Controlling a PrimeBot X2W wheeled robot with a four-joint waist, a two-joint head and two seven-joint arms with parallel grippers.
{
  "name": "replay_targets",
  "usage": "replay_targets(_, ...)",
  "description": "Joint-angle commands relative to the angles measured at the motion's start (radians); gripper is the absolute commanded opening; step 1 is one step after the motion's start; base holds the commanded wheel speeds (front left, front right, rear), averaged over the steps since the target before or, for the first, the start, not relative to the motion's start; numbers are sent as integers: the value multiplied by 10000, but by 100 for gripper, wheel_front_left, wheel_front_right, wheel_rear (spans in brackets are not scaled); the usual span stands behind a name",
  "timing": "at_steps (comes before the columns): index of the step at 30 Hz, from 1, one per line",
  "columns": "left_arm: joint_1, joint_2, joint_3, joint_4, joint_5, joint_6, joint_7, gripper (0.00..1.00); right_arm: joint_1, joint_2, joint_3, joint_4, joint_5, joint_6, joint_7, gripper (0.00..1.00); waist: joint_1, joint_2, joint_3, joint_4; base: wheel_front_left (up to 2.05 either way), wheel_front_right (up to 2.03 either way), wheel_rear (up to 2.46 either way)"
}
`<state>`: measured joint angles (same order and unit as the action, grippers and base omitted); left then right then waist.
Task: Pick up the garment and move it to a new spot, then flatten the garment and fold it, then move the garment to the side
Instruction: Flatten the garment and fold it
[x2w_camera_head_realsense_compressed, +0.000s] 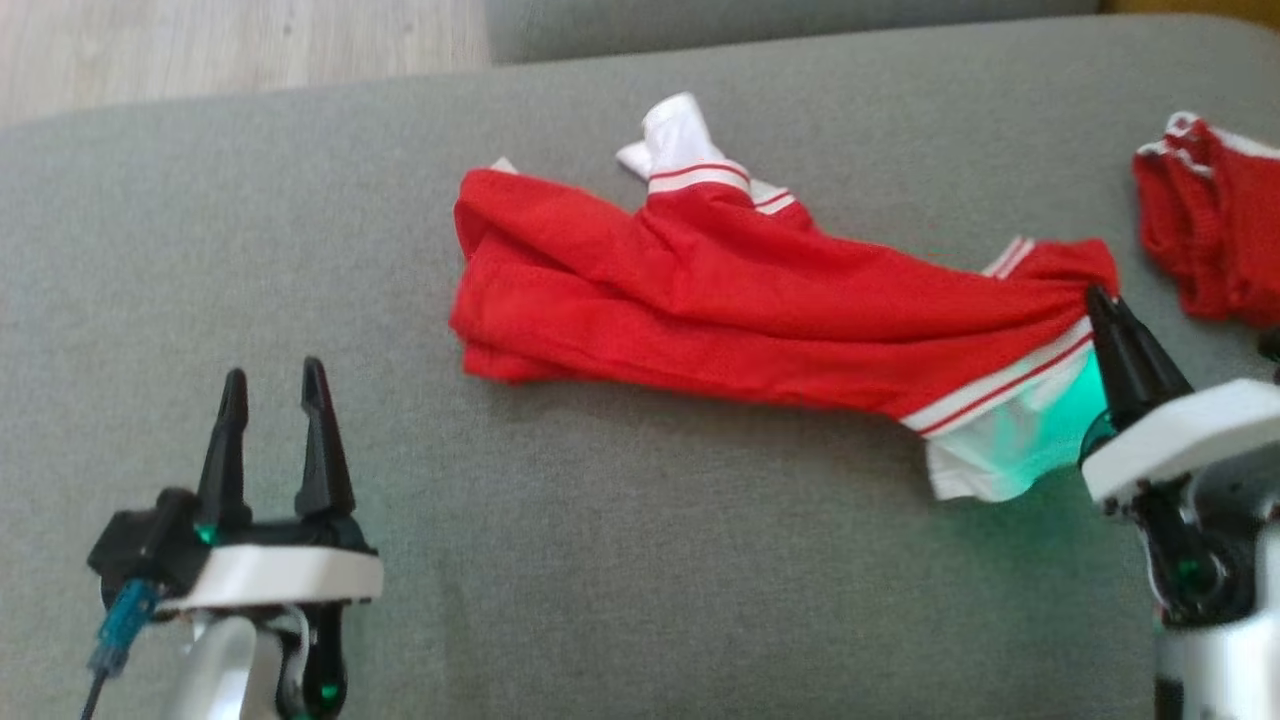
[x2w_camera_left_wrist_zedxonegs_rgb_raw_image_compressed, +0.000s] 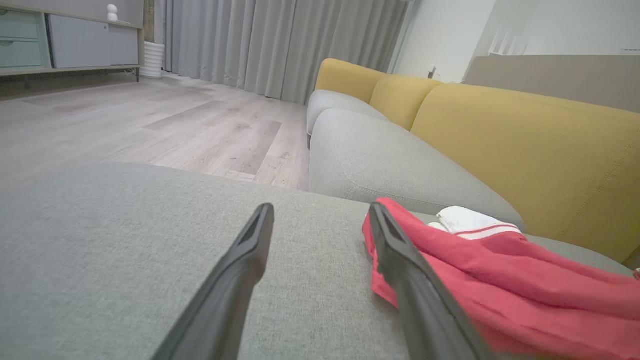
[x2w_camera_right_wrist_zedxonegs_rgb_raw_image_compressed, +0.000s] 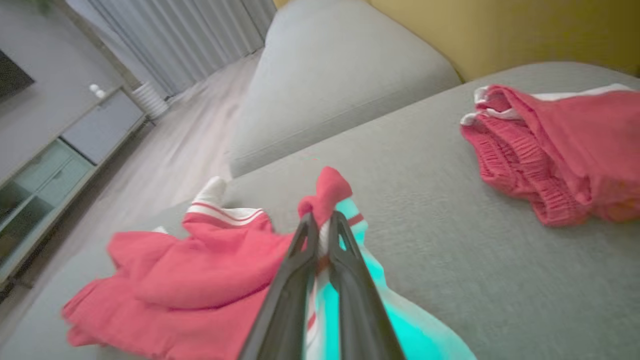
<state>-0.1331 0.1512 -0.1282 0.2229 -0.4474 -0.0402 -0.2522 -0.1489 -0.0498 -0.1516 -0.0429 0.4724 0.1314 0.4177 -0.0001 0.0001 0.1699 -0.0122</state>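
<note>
The right gripper (x2w_camera_head_realsense_compressed: 1105, 310) is pinched tight on the right end of the red cloth garment with white striped trim (x2w_camera_head_realsense_compressed: 720, 290), which lies stretched across the middle of the grey fabric sofa cushion (x2w_camera_head_realsense_compressed: 620, 570). The left gripper (x2w_camera_head_realsense_compressed: 272, 385) stands wide open near the cushion's front-left corner, apart from that garment. Another crumpled red garment (x2w_camera_head_realsense_compressed: 1205, 240) lies at the right edge.

A red garment (x2w_camera_head_realsense_compressed: 760, 300) with white trim lay stretched across the grey cushion (x2w_camera_head_realsense_compressed: 620, 560); the right gripper (x2w_camera_head_realsense_compressed: 1100, 300) pinched its right end; the left gripper (x2w_camera_head_realsense_compressed: 275, 380) hovered spread, well apart; another red piece (x2w_camera_head_realsense_compressed: 1210, 230), perhaps shorts, lay far right.
</note>
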Motion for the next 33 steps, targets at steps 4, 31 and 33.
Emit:
replay_targets(4, -837, 168, 167, -288, 153, -91, -56, 100, -1835, -7, -286, 1759, -661, -7, -765, 0, 1, -1, 622, 352, 0, 0, 0)
replay_targets(31, 352, 292, 606, 160, 138, 195, -90, 100, -256, -10, 1331, 1654, -3784, -7, -4151, 100, 1, -1, -1078, -322, 0, 0, 0)
replay_targets(33, 509, 288, 609, 139, 145, 235, -91, 100, 215, -9, 1358, 1270, -3708, -7, -4084, 100, 1, -1, -1200, -423, 0, 0, 0)
